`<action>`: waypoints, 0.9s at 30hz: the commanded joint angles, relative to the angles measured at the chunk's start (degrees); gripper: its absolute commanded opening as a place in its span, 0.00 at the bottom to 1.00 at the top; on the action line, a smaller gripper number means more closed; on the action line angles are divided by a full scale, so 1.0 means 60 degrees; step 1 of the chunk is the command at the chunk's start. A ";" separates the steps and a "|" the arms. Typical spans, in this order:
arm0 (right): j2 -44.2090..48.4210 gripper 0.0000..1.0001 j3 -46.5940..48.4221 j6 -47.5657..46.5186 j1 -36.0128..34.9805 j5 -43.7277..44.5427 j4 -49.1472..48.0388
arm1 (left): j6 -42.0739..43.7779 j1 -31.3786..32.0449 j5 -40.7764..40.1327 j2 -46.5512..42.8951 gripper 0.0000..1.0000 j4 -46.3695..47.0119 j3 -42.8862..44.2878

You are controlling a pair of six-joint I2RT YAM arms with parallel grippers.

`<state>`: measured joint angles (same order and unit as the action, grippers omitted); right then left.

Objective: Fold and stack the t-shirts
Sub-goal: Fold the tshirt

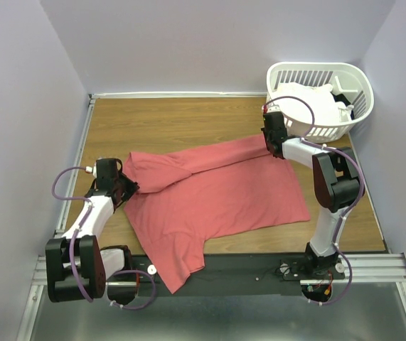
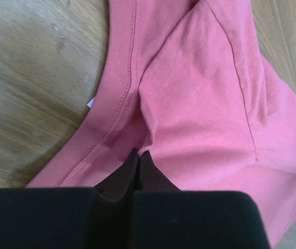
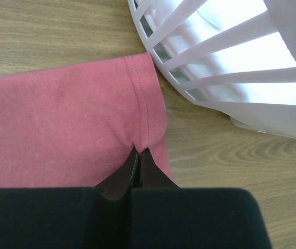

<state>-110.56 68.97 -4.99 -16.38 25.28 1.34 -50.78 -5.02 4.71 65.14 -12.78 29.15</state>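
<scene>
Left fingers are closed tight on a pinch of the coral t-shirt beside its neckline seam. The right fingers are also closed, nipping the stitched hem at the shirt's far right corner, just beside the laundry basket.

The shirt lies spread over the middle of the bench, with a flap doubled over along its far edge and one sleeve hanging past the near edge. It looks light, limp and unlikely to slip. It will probably sag and crease between two holds, so seams and hems are the sounder places to grip.

White t-shirts sit heaped in the basket at the far right corner.

The bench is smooth wood-grain, likely letting cloth slide easily. Plain pale walls close it in at the left, far and right sides.
</scene>
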 commanded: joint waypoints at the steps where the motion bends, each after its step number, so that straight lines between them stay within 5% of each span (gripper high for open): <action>1: 0.0102 0.02 -0.0084 0.0202 0.0093 0.0475 -0.0107 | -0.0135 -0.0014 0.0446 -0.0310 0.00 0.0270 0.0020; 19: 0.0307 0.09 -0.0596 0.1050 0.0079 0.0768 -0.0063 | -0.0149 -0.0028 0.0796 -0.1085 0.00 -0.0200 -0.0448; 27: 0.1213 0.38 -0.0376 0.1652 0.0050 -0.0910 0.0741 | -0.0135 -0.0013 0.1133 -0.1395 0.00 -0.0186 -0.0361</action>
<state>-108.27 66.35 1.54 -16.38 26.55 3.03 -51.27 -5.02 9.15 57.65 -13.41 26.37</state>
